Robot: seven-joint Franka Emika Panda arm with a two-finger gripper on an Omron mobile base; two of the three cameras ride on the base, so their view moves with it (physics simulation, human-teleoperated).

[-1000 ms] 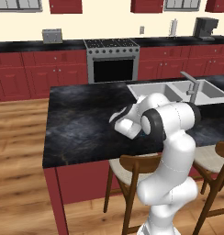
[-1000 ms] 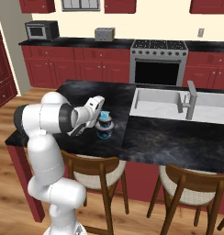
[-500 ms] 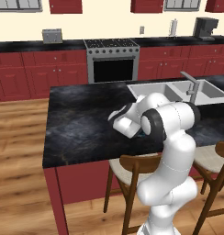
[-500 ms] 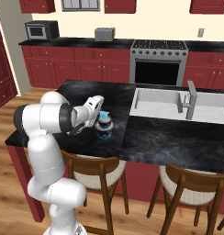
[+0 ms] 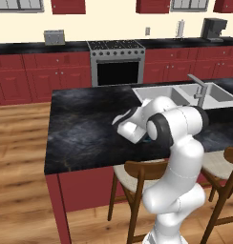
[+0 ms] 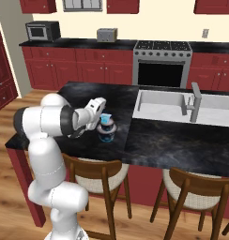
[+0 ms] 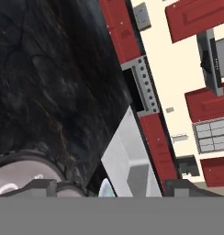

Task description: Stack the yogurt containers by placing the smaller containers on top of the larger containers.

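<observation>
On the black counter [image 6: 88, 96], a tiny light-blue cup [image 6: 106, 118] tops blue round cups [image 6: 107, 133]; end effector [image 6: 100, 110] spread wide.

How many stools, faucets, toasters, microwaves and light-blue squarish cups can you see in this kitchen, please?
Wooden stools: 2
Faucet: 1
Toaster: 1
Microwave: 1
Light-blue squarish cup: 1
Total: 6
</observation>
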